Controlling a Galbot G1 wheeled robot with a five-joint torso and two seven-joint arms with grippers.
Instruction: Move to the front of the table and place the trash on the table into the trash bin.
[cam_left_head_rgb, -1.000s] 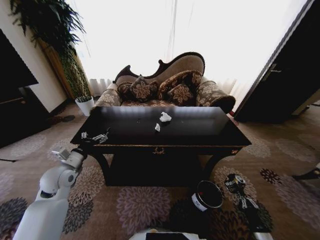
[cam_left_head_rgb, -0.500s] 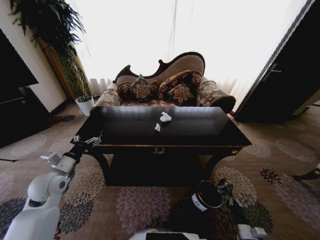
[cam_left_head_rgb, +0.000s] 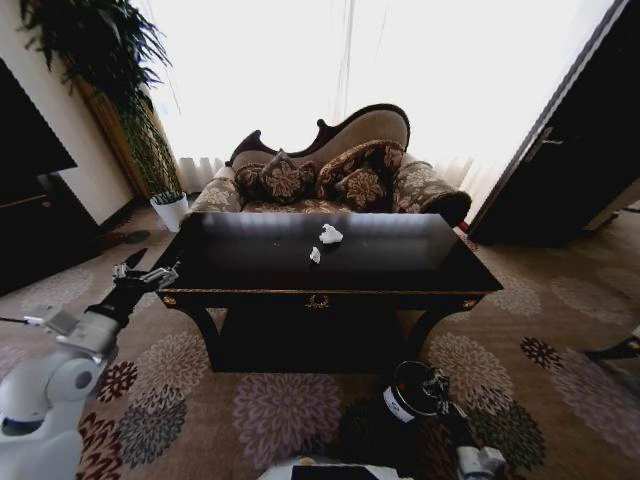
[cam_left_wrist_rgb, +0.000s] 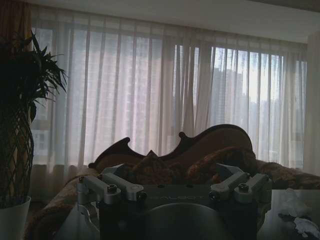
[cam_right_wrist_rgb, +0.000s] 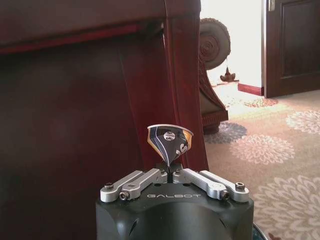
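The right gripper (cam_right_wrist_rgb: 170, 172) is pinching a crushed black-and-white can (cam_right_wrist_rgb: 170, 141) by its flattened bottom edge, jaws nearly shut on it, hanging right at the black bin (cam_left_head_rgb: 415, 392) on the carpet at about 5 o'clock from the dark glossy surface (cam_left_head_rgb: 400, 262). Thin metal, light, probably a bit slippery. Two crumpled paper scraps (cam_left_head_rgb: 329, 235) are sitting mid-surface: soft, feather-light, pinch anywhere. The left gripper (cam_left_head_rgb: 147, 274) is hovering off the 9 o'clock corner, jaws spread and empty.

Two crumpled white paper scraps (cam_left_head_rgb: 325, 240) lie mid-top on the glossy dark table (cam_left_head_rgb: 400, 262).
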